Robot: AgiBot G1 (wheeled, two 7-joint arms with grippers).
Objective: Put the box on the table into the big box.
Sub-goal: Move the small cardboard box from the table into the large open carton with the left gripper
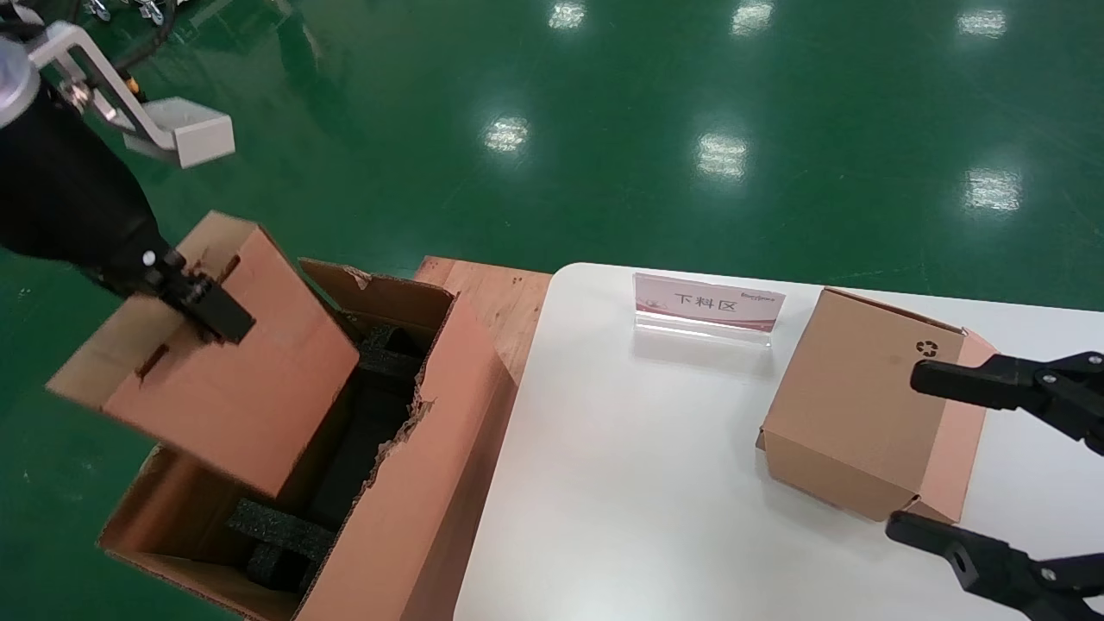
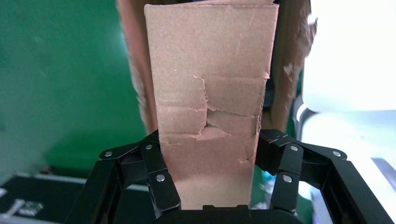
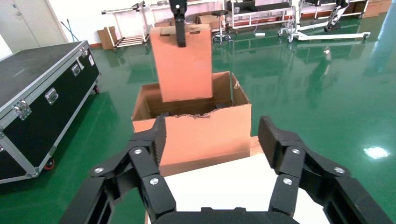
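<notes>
The box (image 1: 228, 362) clamped in the left tool (image 1: 203, 312), tilted above the big box (image 1: 414, 483), right tool (image 1: 992, 466) spread apart

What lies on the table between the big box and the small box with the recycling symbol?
In the head view, only a clear sign stand stands there, toward the far edge; the rest of the white table between the big box and the marked box is bare.

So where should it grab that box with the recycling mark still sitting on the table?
Best across its two end faces, from the near right side: the box rests flat, and the right end effector is open with one finger beside each end.
</notes>
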